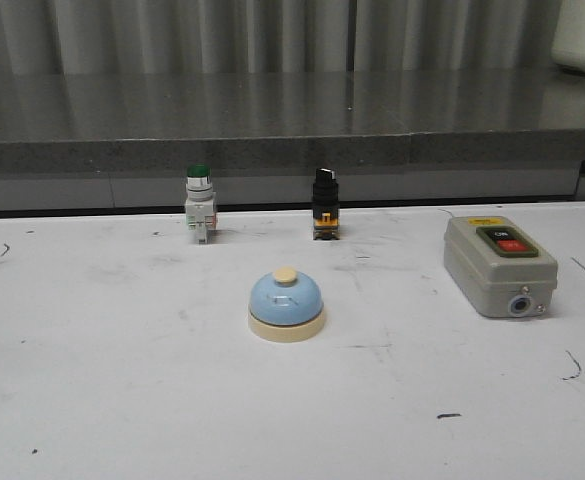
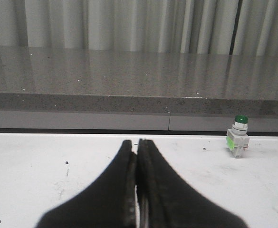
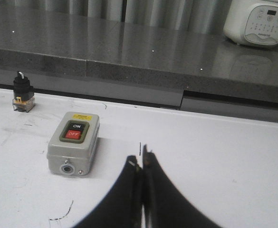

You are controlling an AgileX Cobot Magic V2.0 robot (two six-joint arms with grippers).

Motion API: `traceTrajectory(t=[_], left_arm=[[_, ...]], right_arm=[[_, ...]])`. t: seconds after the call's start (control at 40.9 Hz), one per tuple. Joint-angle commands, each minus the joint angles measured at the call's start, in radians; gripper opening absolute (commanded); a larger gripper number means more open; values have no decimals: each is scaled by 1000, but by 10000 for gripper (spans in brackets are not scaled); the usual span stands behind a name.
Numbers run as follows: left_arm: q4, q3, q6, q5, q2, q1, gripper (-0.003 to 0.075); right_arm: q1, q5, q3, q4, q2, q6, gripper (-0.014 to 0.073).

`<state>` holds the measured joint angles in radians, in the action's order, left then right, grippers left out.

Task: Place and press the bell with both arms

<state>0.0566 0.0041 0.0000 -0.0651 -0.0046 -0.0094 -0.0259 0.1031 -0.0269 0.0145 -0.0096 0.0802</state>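
Note:
The light-blue bell [image 1: 286, 305] with a cream base and cream button stands upright on the white table, near the middle of the front view. No arm shows in the front view. In the left wrist view my left gripper [image 2: 137, 142] is shut and empty over bare table; the bell is out of that view. In the right wrist view my right gripper [image 3: 140, 159] is shut and empty, just right of the grey switch box [image 3: 73, 142]; the bell is out of that view too.
A grey switch box [image 1: 499, 265] with ON and OFF buttons sits right of the bell. A green-capped push button [image 1: 199, 204] and a black selector switch [image 1: 324, 203] stand behind the bell near the table's far edge. A grey counter rises behind, with a white appliance [image 3: 257, 21] on it.

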Motion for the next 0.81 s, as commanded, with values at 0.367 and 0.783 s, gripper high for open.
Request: traceTrajectory(t=[0.367,0.783], left_arm=[[4,25,-7,83,-16,-4,-20],[4,25,-7,83,-16,-4,-20]], right_arm=[[7,-130,5,10,-16,-1,-69],[-6,-155,5,-57,-18,-158,-69]])
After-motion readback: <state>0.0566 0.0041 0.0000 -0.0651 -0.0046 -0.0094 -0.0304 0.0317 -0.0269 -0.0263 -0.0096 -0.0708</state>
